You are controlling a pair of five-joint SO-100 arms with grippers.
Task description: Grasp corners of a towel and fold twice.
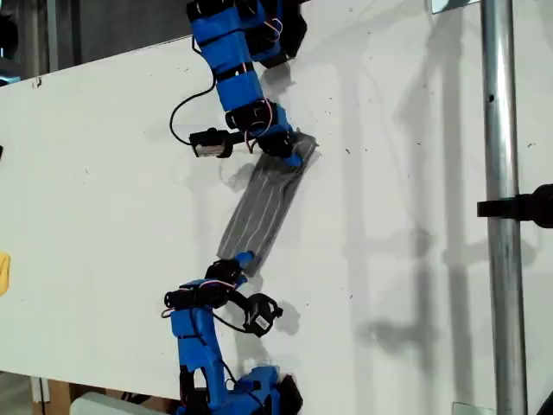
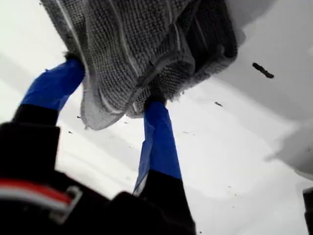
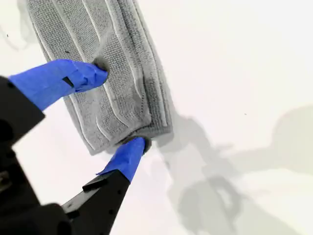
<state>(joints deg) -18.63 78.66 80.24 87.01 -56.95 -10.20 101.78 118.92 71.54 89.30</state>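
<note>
The towel [image 1: 263, 203], grey with white pinstripes, lies as a narrow folded strip slanting across the white table. At its far end, my first gripper [image 1: 289, 151] is open at the bunched cloth. There the towel [image 2: 142, 49] lies in folds between the blue fingers [image 2: 157, 142]. My second gripper [image 1: 244, 259] is at the strip's near end. It stands open around that end of the towel [image 3: 105, 83]. One fingertip [image 3: 93, 72] rests on top of the cloth and the other meets its end edge.
A metal pole [image 1: 501, 207] with a black clamp runs down the exterior view's right. A yellow object [image 1: 3, 272] shows at the exterior view's left edge. Small dark specks [image 2: 262, 70] mark the white table [image 1: 104, 190].
</note>
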